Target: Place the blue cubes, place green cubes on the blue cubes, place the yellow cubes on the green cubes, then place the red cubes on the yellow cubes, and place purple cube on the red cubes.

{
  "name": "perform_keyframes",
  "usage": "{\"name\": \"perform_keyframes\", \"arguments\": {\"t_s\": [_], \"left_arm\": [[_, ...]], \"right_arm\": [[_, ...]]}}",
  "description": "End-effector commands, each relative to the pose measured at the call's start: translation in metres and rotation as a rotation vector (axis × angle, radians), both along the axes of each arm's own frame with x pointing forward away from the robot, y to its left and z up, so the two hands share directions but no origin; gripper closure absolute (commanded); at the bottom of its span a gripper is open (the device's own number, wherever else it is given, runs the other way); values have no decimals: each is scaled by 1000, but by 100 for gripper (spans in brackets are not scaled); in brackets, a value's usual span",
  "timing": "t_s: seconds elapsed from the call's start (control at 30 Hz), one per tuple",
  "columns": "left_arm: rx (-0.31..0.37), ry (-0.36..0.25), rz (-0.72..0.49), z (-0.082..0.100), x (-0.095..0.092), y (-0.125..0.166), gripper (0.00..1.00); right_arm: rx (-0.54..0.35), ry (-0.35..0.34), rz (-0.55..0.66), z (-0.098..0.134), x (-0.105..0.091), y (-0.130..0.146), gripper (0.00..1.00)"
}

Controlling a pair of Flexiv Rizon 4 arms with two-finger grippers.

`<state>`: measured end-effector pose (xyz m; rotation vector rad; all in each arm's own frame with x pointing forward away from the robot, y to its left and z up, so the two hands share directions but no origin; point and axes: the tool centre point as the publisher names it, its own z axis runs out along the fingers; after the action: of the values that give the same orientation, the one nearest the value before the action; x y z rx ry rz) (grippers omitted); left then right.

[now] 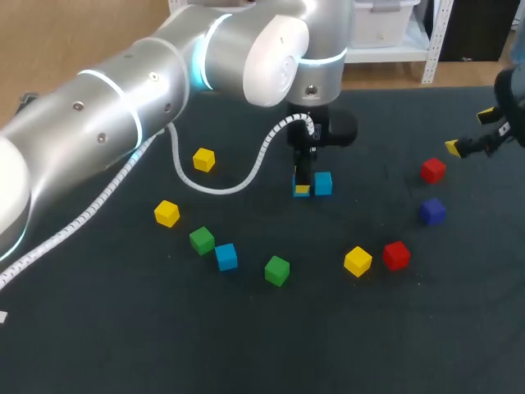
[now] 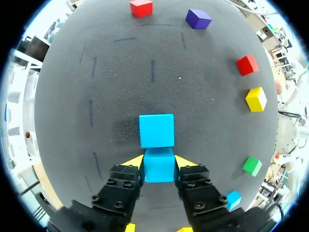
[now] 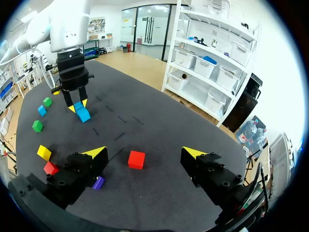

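The held blue cube (image 2: 158, 166) sits between the two fingers of the left claw (image 2: 158, 162), which is closed on its two side faces. It seems to rest on the bench (image 1: 98, 328), near the middle. Straight ahead of the claw, the second blue cube (image 2: 156, 130) stands face to face with the held blue cube, touching or nearly so. The fingers press the faces that are free, not the shared one, so I judge that opening and lifting straight up should not nudge the neighbour. A cube has no long axis to mind.

Out from the held blue cube, toward the robot, lie the nearer green cube (image 1: 277, 270), a third blue cube (image 1: 226, 257) and the farther green cube (image 1: 202, 240), all well apart from it. Two yellow cubes (image 1: 166, 213) lie to its left and a third yellow cube (image 1: 358, 261) to its right beside a red cube (image 1: 396, 254). Farther right are the purple cube (image 1: 432, 211) and the far red cube (image 3: 136, 159). The right claw (image 3: 145, 153) hangs over that one, fingers wide apart and holding nothing. Nothing stands between the left claw and the green cubes, and the left arm is the nearer to them.
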<state>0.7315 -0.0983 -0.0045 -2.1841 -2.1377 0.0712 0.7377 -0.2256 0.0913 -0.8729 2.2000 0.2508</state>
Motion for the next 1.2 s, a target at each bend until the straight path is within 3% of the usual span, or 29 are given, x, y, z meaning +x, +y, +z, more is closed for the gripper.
{"name": "perform_keyframes", "arguments": {"t_s": [0.03,0.87,0.9,0.93,0.97,1.2], "left_arm": [[9,7,2,-1,4,0,100],[13,0,0,-1,6,-1,100],[15,3,0,-1,6,-1,83],[17,5,1,-2,6,-1,20],[12,7,3,-2,6,-1,0],[2,7,8,-2,6,-1,0]], "right_arm": [[-2,-1,-3,0,0,1,0],[-2,-1,-3,0,0,1,0],[-2,-1,-3,0,0,1,0],[-2,-1,-3,0,0,1,0],[-2,-1,-3,0,0,1,0],[-2,-1,-3,0,0,1,0]]}}
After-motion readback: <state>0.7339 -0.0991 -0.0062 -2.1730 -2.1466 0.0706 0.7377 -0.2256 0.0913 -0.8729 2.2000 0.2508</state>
